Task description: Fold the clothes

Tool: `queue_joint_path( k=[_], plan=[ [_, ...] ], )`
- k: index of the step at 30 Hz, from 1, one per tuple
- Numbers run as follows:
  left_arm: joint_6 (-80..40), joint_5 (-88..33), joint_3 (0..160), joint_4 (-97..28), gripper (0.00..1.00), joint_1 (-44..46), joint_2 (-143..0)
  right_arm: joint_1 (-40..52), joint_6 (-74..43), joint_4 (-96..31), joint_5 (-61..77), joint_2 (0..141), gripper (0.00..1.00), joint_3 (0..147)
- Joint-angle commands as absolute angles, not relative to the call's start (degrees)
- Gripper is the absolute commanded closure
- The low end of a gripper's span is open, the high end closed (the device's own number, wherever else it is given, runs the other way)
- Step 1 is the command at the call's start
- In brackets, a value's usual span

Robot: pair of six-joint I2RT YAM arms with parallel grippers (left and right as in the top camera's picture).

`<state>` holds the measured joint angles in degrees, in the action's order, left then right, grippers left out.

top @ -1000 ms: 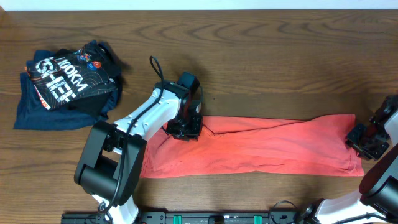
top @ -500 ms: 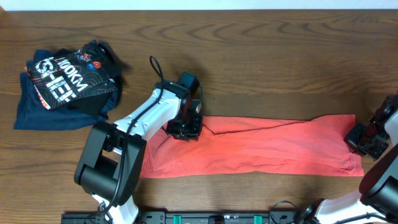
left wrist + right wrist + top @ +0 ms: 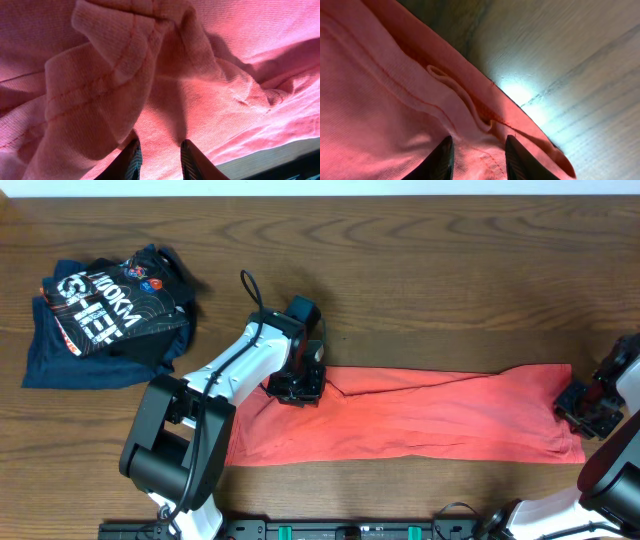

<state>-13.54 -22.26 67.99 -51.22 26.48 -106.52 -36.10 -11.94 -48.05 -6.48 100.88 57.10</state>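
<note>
I read this as a robotics lab station: a plain wooden bench (image 3: pixel 450 280), a left arm (image 3: pixel 215 380) and right arm (image 3: pixel 612 470), and a black rail (image 3: pixel 330 531) along its near edge.

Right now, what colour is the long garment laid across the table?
Coral red; the shirt shows best in the overhead view.

one coral-red shirt (image 3: pixel 420 415), one heap of dark garments (image 3: pixel 100 320), two arms (image 3: pixel 235 365) (image 3: pixel 612 465), one table (image 3: pixel 450 280).

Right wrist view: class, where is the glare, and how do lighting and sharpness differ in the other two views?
Right wrist: bright glare patch on the table beside the shirt hem; left wrist: close fabric, deep shadows in folds, bright strip lower right; overhead: even light, sharp throughout.
</note>
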Motion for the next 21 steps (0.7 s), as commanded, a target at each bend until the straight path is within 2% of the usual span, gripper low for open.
queue_joint_path(
  k=[1,11,16,21],
  plan=[
    [-13.8,-21.8,67.5,-51.6,0.71,26.5,-107.4,-36.4,-12.2,-47.0,-6.9,101.8,0.67,55.3],
    [-13.8,-21.8,67.5,-51.8,0.71,26.5,-107.4,-36.4,-12.2,-46.7,-6.9,101.8,0.7,55.2],
    [-13.8,-21.8,67.5,-51.8,0.71,26.5,-107.4,-36.4,-12.2,-49.3,-6.9,101.8,0.76,56.9],
    [-13.8,-21.8,67.5,-51.8,0.71,26.5,-107.4,-36.4,-12.2,-52.1,-7.1,101.8,0.77,59.8]
  ],
)
